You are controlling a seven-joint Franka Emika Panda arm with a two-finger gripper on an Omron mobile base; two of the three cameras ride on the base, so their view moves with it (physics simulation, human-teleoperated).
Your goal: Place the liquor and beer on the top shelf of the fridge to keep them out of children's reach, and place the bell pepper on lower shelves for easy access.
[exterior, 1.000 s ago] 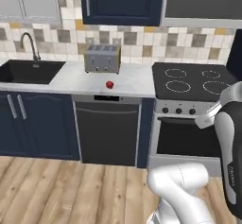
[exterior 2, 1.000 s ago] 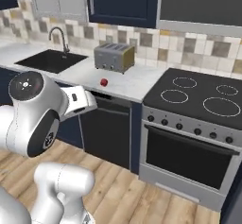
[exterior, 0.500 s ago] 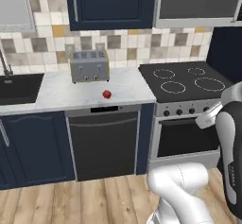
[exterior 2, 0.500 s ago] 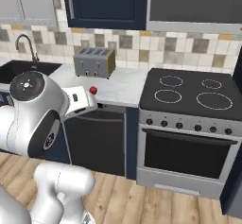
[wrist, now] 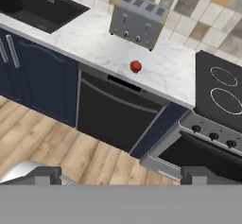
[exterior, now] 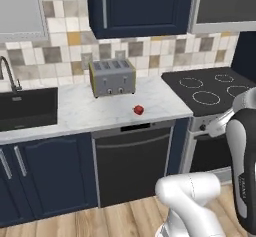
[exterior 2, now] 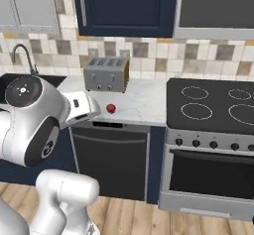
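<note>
White marble counter [exterior: 95, 112]: toaster [exterior: 112, 77] at back, bell pepper [exterior: 138, 110] near front edge, apart.

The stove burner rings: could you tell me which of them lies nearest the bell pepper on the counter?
The front-left ring on the stove, at the corner closest to the white counter; the bell pepper sits just beyond that edge, the other rings farther right or back.

The sink [exterior: 25, 108] is cut off at the left edge, the stove [exterior 2: 213, 107] at the right edge, and the bell pepper's [wrist: 136, 66] stem is too small to make out.
</note>
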